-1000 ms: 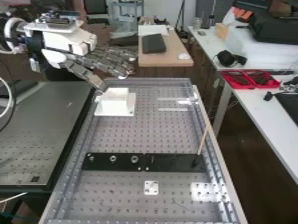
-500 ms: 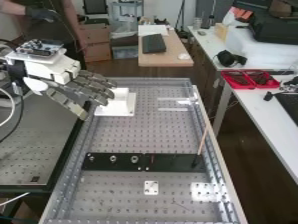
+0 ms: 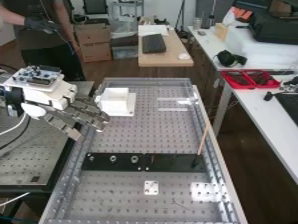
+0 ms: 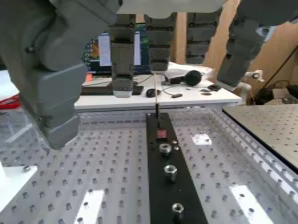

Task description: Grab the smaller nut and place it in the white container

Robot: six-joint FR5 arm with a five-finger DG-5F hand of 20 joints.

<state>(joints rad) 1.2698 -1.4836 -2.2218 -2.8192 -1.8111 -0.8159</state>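
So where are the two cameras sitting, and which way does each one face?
High view: fixed above the near end of the bench, looking down along it at a slant; the hand shows at left.
Wrist view: on the robot's wrist, looking past the fingers across the bench to the white table.
Both show the black strip.

High view is looking down aslant from the near end along the perforated bench (image 3: 149, 137). Wrist view is sitting closer, facing across the bench along the black strip (image 3: 169, 165) toward the white side table (image 3: 256, 107). Both are sharing bench, strip, table.
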